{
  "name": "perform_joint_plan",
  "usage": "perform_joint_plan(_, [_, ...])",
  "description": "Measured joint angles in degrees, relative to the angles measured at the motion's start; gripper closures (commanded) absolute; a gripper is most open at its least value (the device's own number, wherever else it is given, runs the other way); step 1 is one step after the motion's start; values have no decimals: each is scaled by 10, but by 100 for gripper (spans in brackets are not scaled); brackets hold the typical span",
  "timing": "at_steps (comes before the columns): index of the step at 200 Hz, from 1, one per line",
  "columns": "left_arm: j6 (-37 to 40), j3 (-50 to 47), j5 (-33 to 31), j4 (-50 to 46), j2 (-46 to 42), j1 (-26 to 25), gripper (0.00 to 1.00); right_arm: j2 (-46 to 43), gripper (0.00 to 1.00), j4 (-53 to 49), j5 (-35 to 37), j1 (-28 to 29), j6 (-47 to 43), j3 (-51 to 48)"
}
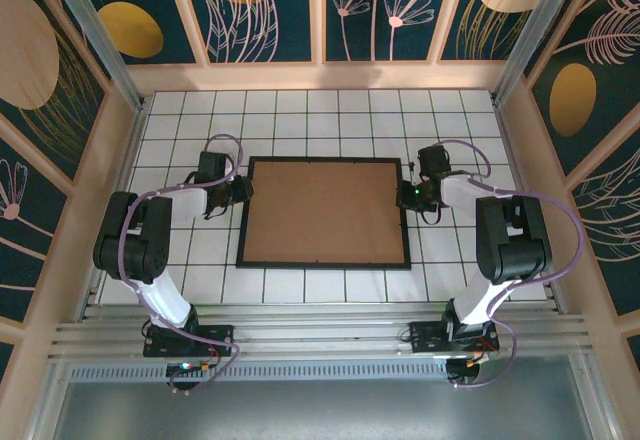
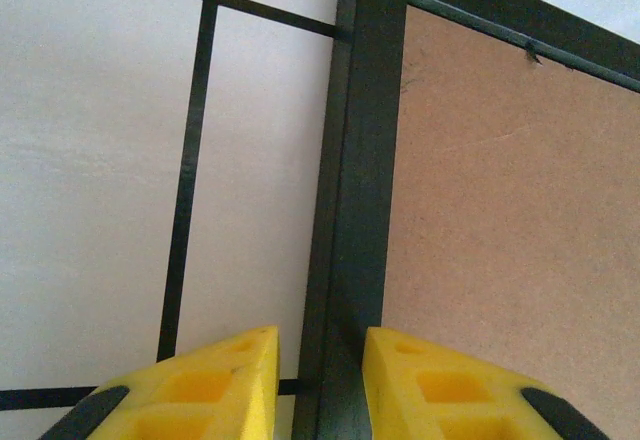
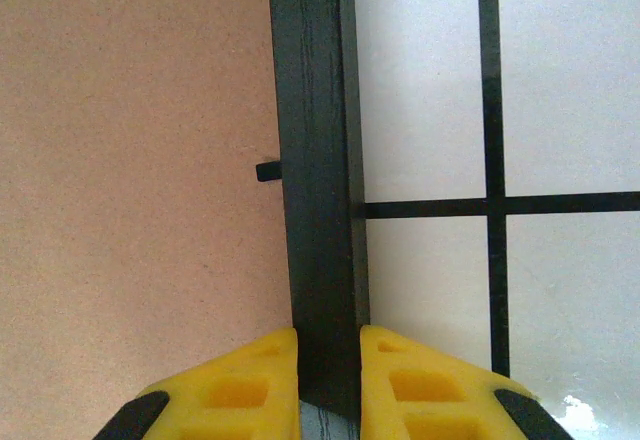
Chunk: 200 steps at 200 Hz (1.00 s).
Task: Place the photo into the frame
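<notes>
**Frame lies face-down on the tiles, an arm at each side rail**

The table [image 1: 300, 115] is white tile with dark grout lines. It is boxed in by pale wooden posts and dark teal wall panels [image 1: 258, 20] painted with gold discs and pale leaf outlines. Ridged metal rails [image 1: 320, 340] run along the near edge, where both arm bases are bolted.

The frame [image 1: 323, 265] rests flat at mid-table, with its brown backing board [image 1: 325, 210] facing up.

From above, the grippers read only as dark shapes at the frame's edges. The wrist cameras show more. The left gripper [image 2: 320, 332] straddles the left rail loosely, with a strip of tile showing beside its outer finger, so it is released. The right gripper [image 3: 328, 332] is clenched on the right rail, both yellow fingers [image 3: 250, 385] pressed against it. A small black tab [image 3: 268, 171] juts from that rail over the board.
</notes>
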Motion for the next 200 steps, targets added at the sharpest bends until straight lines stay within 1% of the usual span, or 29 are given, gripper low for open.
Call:
perform_joint_plan(69, [5,-1,-7,5,3,-8,60,0,82,0,16,1,0,3])
perform_joint_plan(130, [16,-1,-56,7,5,-35,55,0,82,0,23,2,0,3])
perform_joint_plan(200, [22,3,-101,8,12,-55,53,0,82,0,25,3,0,3])
